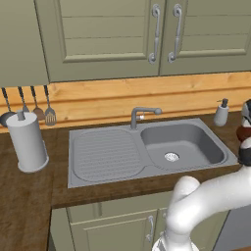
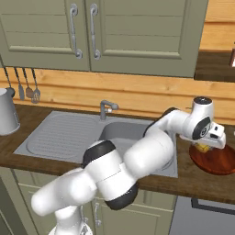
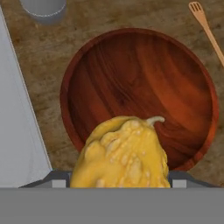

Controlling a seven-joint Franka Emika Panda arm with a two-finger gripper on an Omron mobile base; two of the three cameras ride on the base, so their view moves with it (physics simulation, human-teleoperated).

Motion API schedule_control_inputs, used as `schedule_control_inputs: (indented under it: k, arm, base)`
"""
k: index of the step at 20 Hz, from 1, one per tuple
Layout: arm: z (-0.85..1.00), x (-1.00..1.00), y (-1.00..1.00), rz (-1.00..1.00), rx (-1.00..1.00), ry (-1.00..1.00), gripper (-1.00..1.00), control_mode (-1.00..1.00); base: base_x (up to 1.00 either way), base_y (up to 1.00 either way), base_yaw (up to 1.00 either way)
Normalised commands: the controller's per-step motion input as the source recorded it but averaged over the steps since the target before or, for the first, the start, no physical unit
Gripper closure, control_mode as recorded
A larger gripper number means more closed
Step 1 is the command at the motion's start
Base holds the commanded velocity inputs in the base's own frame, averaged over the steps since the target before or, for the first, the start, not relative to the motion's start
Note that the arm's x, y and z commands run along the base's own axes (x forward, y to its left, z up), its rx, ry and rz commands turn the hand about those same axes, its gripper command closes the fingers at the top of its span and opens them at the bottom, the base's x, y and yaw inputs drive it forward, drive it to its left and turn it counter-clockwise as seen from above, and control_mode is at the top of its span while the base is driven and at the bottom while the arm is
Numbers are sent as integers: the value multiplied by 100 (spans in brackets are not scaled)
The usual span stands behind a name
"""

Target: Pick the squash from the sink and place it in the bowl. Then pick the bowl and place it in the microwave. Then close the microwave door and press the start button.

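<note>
we have the squash (image 3: pixel 122 153) out of the sink (image 1: pixel 188 142), grasped in our tool (image 2: pixel 206 146) above the bowl (image 3: pixel 140 96); release, microwave steps remain.

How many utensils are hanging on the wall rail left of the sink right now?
4, in a row on the backsplash above the paper towel roll: ladle, a slim utensil, spoon, slotted spatula. More may hang beyond the frame's left edge.

Your way down into the bowl (image 3: pixel 144 83) is open: its floor is bare. The wooden fork (image 3: pixel 205 26) lies beside its rim on the counter (image 3: pixel 39 57), the sink (image 3: pixel 17 131) edge runs alongside, and a grey soap dispenser stands apart.
</note>
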Motion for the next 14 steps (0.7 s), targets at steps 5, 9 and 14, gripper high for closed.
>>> schedule_control_inputs:
  k: [5,9,14]
  arm:
    - [-47,0,0,0,0,1,100,-100]
    - [-52,0,-2,0,0,0,100,-100]
    - [-49,3,-7,0,0,0,100,-100]
  base:
    - [0,0,0]
    - [0,0,0]
    - [0,0,0]
